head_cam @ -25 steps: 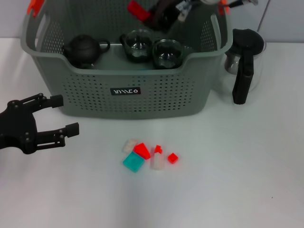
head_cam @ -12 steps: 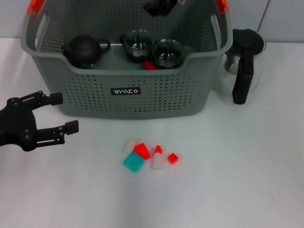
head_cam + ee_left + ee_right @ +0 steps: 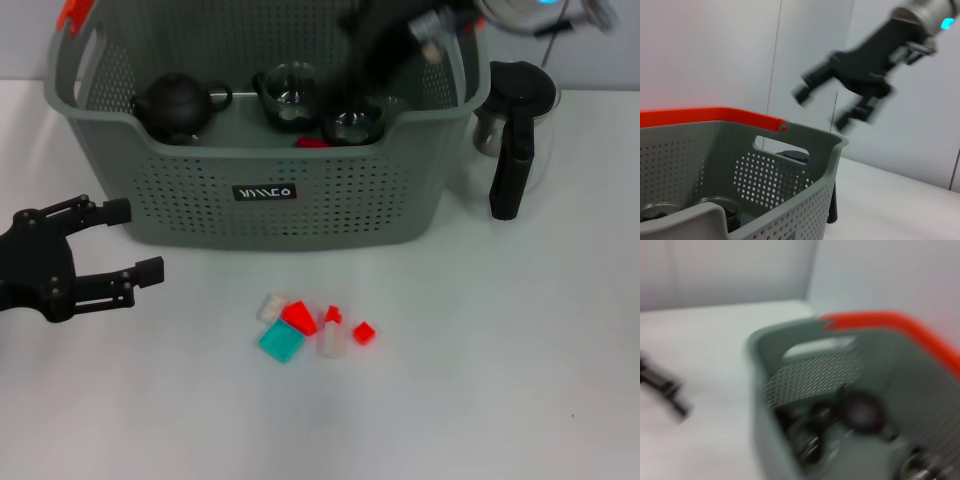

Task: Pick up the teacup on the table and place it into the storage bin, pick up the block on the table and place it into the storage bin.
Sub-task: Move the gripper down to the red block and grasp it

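Note:
The grey-green storage bin (image 3: 300,205) stands at the back of the table, and the right wrist view looks into the bin (image 3: 790,355). Inside are two glass teacups (image 3: 290,95) (image 3: 352,110), a black teapot (image 3: 175,103) and a red block (image 3: 312,142). Several small blocks lie on the table in front of it, among them a teal one (image 3: 282,343) and a red one (image 3: 299,317). My right gripper (image 3: 375,50) hovers blurred over the bin's right side; in the left wrist view the right gripper (image 3: 822,107) is open and empty. My left gripper (image 3: 125,240) rests open, left of the bin.
A glass pitcher with a black handle (image 3: 515,130) stands close to the bin's right wall. Orange handle clips (image 3: 72,14) sit on the bin's rim. White tabletop (image 3: 480,380) spreads in front of and to the right of the blocks.
The red block held by my right gripper over the bin a second ago now lies inside it. The right gripper has opened and swung right. The left arm has not moved.

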You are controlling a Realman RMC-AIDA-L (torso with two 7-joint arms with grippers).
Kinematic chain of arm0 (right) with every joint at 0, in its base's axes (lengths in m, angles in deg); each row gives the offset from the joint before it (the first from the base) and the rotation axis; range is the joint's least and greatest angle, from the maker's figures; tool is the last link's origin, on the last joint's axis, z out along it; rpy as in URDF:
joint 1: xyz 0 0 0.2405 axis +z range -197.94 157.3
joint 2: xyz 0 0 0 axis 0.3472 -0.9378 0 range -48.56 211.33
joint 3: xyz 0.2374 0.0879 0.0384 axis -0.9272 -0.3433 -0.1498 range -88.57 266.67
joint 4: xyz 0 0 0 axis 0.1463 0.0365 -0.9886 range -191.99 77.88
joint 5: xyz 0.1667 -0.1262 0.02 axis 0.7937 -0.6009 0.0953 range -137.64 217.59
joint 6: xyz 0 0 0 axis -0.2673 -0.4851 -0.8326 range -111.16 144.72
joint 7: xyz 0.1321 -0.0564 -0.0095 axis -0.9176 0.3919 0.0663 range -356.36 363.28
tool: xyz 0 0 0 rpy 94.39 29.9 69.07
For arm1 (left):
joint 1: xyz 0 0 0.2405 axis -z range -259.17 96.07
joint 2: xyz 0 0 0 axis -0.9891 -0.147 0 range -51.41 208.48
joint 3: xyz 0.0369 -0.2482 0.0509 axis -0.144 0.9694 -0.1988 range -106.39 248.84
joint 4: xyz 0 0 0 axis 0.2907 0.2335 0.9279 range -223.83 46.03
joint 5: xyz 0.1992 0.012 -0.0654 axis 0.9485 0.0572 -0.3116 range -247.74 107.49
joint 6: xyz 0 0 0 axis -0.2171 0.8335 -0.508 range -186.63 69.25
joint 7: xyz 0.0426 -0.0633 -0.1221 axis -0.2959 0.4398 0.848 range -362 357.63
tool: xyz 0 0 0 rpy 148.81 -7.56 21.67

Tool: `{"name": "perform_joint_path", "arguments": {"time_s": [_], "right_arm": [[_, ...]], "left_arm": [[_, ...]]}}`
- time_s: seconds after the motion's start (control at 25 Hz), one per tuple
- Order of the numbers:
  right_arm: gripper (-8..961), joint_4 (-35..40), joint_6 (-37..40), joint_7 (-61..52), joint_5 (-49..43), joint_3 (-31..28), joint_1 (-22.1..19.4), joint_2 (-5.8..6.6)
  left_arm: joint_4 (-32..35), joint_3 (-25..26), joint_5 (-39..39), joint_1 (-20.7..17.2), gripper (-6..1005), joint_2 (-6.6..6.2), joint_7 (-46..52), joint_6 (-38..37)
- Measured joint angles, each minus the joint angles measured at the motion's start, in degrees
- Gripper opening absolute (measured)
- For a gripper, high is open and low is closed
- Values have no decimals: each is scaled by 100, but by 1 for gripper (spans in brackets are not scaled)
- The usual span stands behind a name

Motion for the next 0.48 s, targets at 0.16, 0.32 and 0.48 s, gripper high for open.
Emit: {"name": "perform_joint_path", "arguments": {"time_s": [0.16,0.32,0.48], "right_arm": [[818,161,1204,9,111,-197,-75,8],[947,116,1980,217,183,-300,-232,8],[946,20,2195,424,218,-279,-406,10]], "left_arm": [[0,-3,0,-6,888,4,-8,8],[-6,-1,-2,-7,888,16,-10,9],[-27,-4,-33,-6,888,25,-12,35]]}}
